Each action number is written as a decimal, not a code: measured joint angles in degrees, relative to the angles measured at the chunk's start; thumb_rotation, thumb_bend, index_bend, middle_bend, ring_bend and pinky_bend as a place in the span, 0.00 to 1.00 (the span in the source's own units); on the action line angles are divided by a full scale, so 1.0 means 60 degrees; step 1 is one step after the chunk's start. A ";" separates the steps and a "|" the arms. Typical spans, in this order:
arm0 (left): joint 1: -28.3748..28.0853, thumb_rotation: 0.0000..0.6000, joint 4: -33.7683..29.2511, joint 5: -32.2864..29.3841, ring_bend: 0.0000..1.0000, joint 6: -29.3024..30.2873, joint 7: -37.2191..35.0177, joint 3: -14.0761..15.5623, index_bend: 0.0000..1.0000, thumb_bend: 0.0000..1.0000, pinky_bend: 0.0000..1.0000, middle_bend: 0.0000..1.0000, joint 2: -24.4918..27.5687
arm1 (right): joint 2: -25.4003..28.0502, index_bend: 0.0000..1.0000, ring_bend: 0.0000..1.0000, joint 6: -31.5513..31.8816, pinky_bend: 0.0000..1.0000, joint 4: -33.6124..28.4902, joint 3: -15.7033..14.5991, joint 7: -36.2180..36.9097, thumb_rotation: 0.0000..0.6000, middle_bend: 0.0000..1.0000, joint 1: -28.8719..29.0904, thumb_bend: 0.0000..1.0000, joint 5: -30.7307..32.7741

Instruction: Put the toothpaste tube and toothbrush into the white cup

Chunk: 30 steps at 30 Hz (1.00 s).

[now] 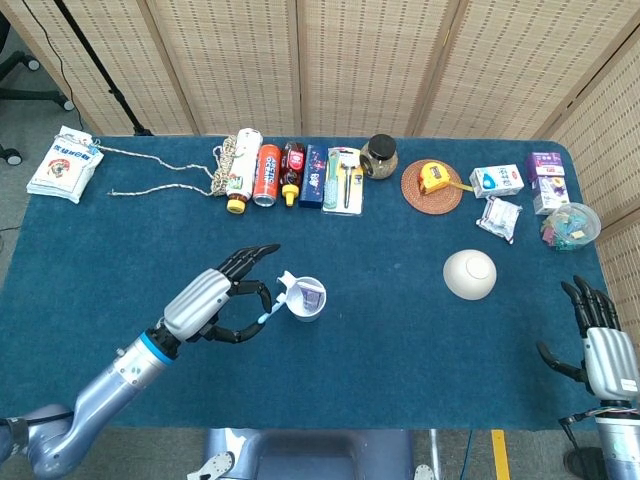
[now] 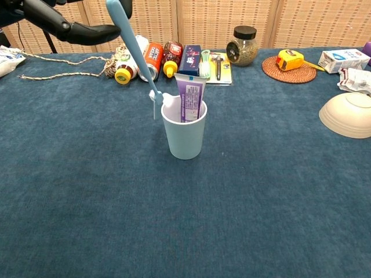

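A blue-clothed bench (image 1: 400, 330) is carrying everything. The toothbrush (image 2: 134, 49), light and stiff, is hanging head-down just beside the white cup (image 2: 184, 134) holding the toothpaste tube (image 2: 189, 98), pinched by its handle in the left hand (image 1: 215, 305). The right hand (image 1: 598, 345) is idling with fingers spread, empty.

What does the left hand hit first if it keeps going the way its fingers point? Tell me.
Most likely the white cup. The left hand holds the toothbrush with its head beside the cup's handle, fingers aimed past it, toward the back right. Depth is unclear, so the brush head would probably touch first.
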 measured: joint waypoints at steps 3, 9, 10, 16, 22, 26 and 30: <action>-0.0103 1.00 0.0077 -0.0127 0.00 -0.0060 0.0072 -0.0053 0.59 0.40 0.00 0.00 -0.0145 | -0.0002 0.00 0.00 -0.0019 0.03 0.0031 0.0013 0.0017 1.00 0.00 0.0002 0.31 0.0032; -0.0354 1.00 0.0303 -0.0451 0.00 -0.0276 0.0157 -0.0155 0.59 0.40 0.00 0.00 -0.0476 | -0.0016 0.00 0.00 -0.0047 0.03 0.0080 0.0028 0.0022 1.00 0.00 0.0008 0.31 0.0067; -0.0406 1.00 0.0364 -0.0512 0.00 -0.0323 0.0156 -0.0180 0.59 0.40 0.00 0.00 -0.0550 | -0.0022 0.00 0.00 -0.0050 0.03 0.0090 0.0033 0.0020 1.00 0.00 0.0009 0.31 0.0076; -0.0712 1.00 0.0709 -0.0848 0.00 -0.0595 0.0113 -0.0319 0.59 0.40 0.00 0.00 -0.0947 | -0.0035 0.00 0.00 -0.0076 0.03 0.0133 0.0051 0.0010 1.00 0.00 0.0014 0.31 0.0118; -0.0898 1.00 0.1075 -0.1181 0.00 -0.0763 0.0173 -0.0374 0.59 0.40 0.00 0.00 -0.1309 | -0.0051 0.00 0.00 -0.0106 0.03 0.0199 0.0073 0.0043 1.00 0.00 0.0017 0.31 0.0166; -0.0940 1.00 0.1274 -0.1327 0.00 -0.0818 0.0216 -0.0348 0.57 0.40 0.00 0.00 -0.1479 | -0.0065 0.00 0.00 -0.0134 0.03 0.0230 0.0077 0.0054 1.00 0.00 0.0024 0.31 0.0185; -0.0998 1.00 0.1498 -0.1454 0.00 -0.0927 0.0160 -0.0330 0.45 0.40 0.00 0.00 -0.1637 | -0.0082 0.00 0.00 -0.0169 0.03 0.0267 0.0074 0.0054 1.00 0.00 0.0032 0.31 0.0200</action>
